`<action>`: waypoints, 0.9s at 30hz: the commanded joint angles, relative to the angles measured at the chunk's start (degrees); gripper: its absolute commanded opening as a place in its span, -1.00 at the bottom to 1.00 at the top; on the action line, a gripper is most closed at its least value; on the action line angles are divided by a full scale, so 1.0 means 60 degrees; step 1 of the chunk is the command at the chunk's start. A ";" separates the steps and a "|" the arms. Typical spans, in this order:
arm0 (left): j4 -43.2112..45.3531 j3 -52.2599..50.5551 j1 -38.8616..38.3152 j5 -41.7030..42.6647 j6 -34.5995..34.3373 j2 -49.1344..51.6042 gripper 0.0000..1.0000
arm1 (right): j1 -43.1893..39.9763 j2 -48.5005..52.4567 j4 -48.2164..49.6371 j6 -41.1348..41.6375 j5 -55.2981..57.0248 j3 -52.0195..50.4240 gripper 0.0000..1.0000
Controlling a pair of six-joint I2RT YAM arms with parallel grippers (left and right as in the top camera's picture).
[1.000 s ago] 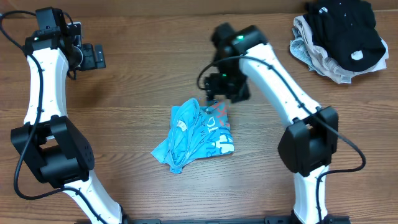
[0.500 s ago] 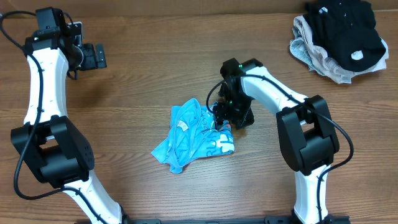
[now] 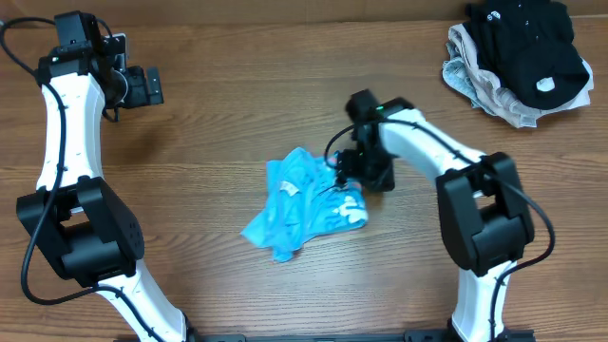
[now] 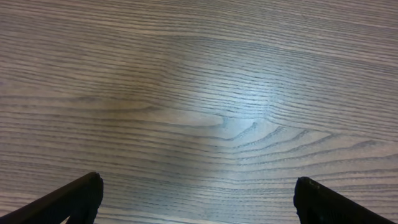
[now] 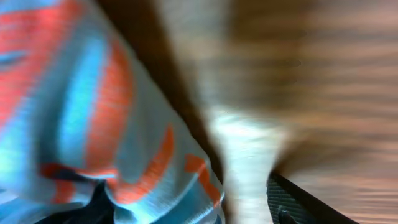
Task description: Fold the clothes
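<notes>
A crumpled light-blue garment (image 3: 299, 204) with orange and white print lies at the table's middle. My right gripper (image 3: 352, 180) is low at its right edge. In the right wrist view the jaws (image 5: 186, 208) are spread wide; the blue and orange cloth (image 5: 93, 124) lies over the left finger and partly between the fingers, and that view is blurred. My left gripper (image 3: 152, 85) is at the far left, open and empty. In the left wrist view its jaws (image 4: 196, 190) show only bare wood.
A pile of black and pale clothes (image 3: 518, 57) sits at the back right corner. The wooden table (image 3: 209, 123) shows bare wood between the left arm and the garment.
My right gripper came down from behind the garment onto its right edge. The garment has shifted a little to the right. The left arm has not moved.
</notes>
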 commanded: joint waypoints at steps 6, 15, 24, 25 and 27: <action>-0.0004 -0.0051 -0.0080 0.0208 -0.0197 -0.0058 1.00 | -0.2871 0.0506 -0.0193 -0.0346 0.2200 0.0208 0.53; 0.0011 -0.0051 -0.0080 0.0211 -0.0197 -0.0058 1.00 | -0.3920 0.0503 -0.3442 -0.0699 0.2200 0.5045 0.56; -0.0015 -0.0051 -0.0080 0.0211 -0.0200 -0.0058 0.99 | -0.1322 0.0535 -0.4819 -0.0532 0.2248 0.7107 0.58; -0.0022 -0.0051 -0.0080 0.0211 -0.0197 -0.0058 0.99 | -0.0962 0.0535 -0.4699 -0.0324 0.2415 0.6918 0.59; -0.0022 -0.0051 -0.0080 0.0211 -0.0197 -0.0058 1.00 | -0.0229 0.0539 -0.4393 0.0157 0.2965 0.6419 0.63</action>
